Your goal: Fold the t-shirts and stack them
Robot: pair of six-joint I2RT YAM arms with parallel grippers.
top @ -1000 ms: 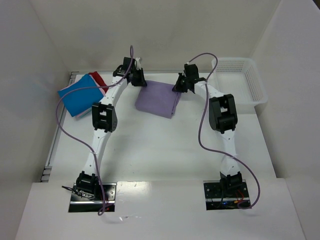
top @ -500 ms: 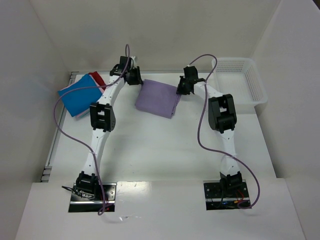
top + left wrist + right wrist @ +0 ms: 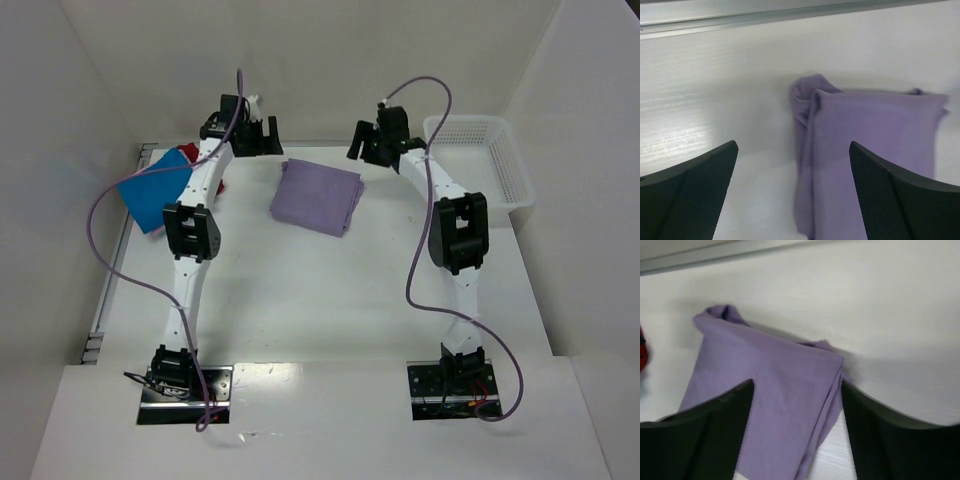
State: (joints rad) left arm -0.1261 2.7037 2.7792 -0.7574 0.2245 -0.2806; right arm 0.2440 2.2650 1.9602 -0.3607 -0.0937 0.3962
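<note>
Purple shirt is sitting folded into a rough rectangle toward the back middle of the table, flat, with nothing gripping it. From the left wrist cam you can see its near corner is a bit bunched up and lumpy, and the layers show along that edge. The left gripper hangs just off the shirt's back-left corner, and its black fingers are spread wide with only bare table and cloth showing between them. Same deal on the other side: the right gripper is up by the back-right corner, jaws spread wide, nothing held, and the shirt fills the gap in its wrist view. Over in the back-left corner there's a blue shirt lying as a folded square, with a bit of a red shirt poking out behind it. Left arm crosses over that pile, so I can't tell what else is stacked under there. White mesh basket sits at the back right, well apart from the purple one.
</note>
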